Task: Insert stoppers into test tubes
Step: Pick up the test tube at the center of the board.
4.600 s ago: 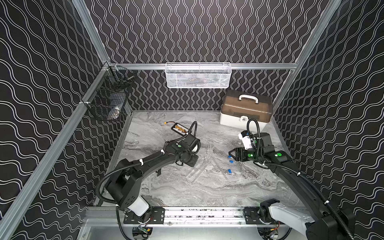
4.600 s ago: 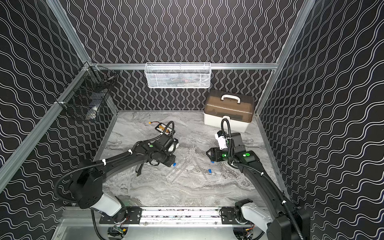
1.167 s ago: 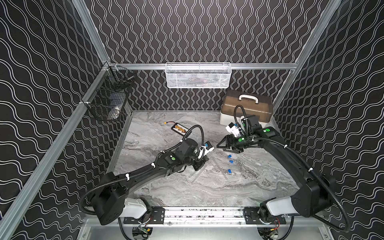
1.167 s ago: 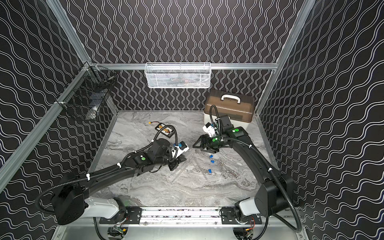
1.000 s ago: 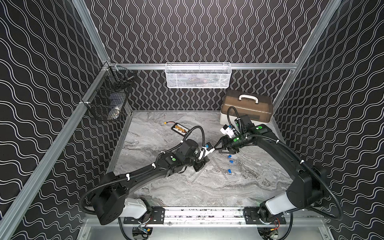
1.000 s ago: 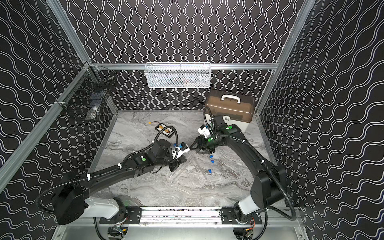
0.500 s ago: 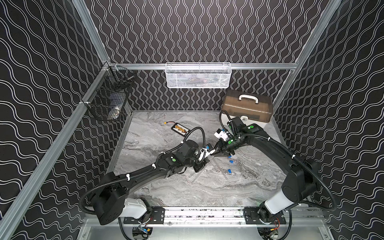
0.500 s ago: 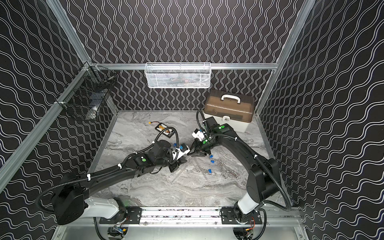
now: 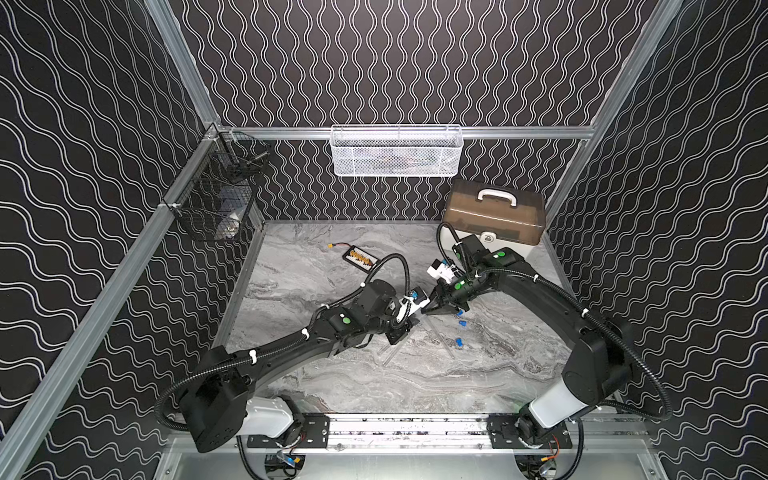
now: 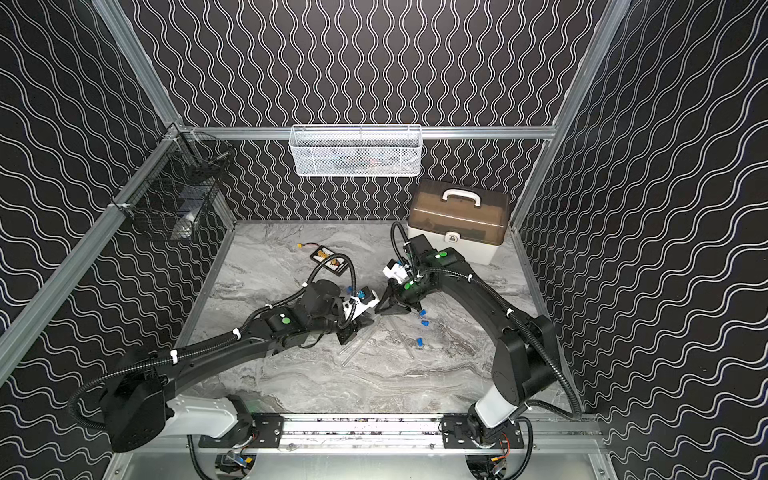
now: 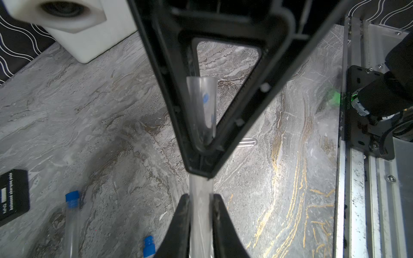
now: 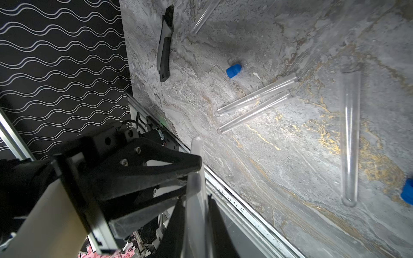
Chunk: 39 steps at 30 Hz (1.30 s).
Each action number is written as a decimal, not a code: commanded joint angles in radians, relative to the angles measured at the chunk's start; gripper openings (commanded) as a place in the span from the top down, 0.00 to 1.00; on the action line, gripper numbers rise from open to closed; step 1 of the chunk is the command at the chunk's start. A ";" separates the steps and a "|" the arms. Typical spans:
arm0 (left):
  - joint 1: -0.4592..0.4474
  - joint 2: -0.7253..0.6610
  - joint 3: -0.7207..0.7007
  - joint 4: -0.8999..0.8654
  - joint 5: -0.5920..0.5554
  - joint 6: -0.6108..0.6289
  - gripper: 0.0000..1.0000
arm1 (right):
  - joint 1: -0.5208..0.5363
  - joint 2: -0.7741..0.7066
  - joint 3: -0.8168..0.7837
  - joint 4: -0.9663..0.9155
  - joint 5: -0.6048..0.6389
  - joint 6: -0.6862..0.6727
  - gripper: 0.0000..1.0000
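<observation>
One clear test tube (image 11: pixel 201 107) hangs above the marble between both arms. My left gripper (image 11: pixel 199 196) is shut on it, seen in both top views (image 9: pixel 409 328) (image 10: pixel 358 326). My right gripper (image 12: pixel 195 198) is shut on the same tube (image 12: pixel 194 178), its tips (image 9: pixel 426 311) almost meeting the left gripper's. Other test tubes (image 12: pixel 257 96) (image 12: pixel 349 138) lie flat on the table. One lying tube (image 11: pixel 71 223) carries a blue stopper (image 11: pixel 72 198). Loose blue stoppers (image 9: pixel 459 342) (image 10: pixel 419 342) (image 12: pixel 233 71) lie under and beside the right arm. Whether the held tube has a stopper in it, I cannot tell.
A black-and-yellow battery board (image 9: pixel 360 258) with a red wire lies at the back. A brown-lidded box (image 9: pixel 494 216) stands back right. A white basket (image 9: pixel 397 151) and a black basket (image 9: pixel 216 199) hang on the walls. A black tool (image 12: pixel 164 44) lies near the tubes.
My right gripper has moved left to the left gripper and shut on the tube held there. The left arm has risen and turned, its jaws closing.
</observation>
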 commanded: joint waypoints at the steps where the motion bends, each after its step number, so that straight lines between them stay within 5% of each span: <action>1: 0.000 -0.009 -0.004 0.018 -0.003 0.028 0.90 | 0.003 -0.002 0.009 -0.025 -0.020 -0.013 0.88; 11: 0.000 0.008 -0.016 0.025 0.005 -0.005 0.71 | 0.009 -0.007 0.021 -0.022 -0.066 -0.017 0.89; 32: 0.000 -0.014 -0.019 0.015 0.015 -0.005 0.88 | 0.013 0.006 0.015 -0.013 -0.031 -0.006 0.87; 39: 0.000 -0.023 -0.023 -0.008 -0.005 -0.016 0.94 | 0.006 -0.019 0.026 0.007 -0.014 -0.003 0.56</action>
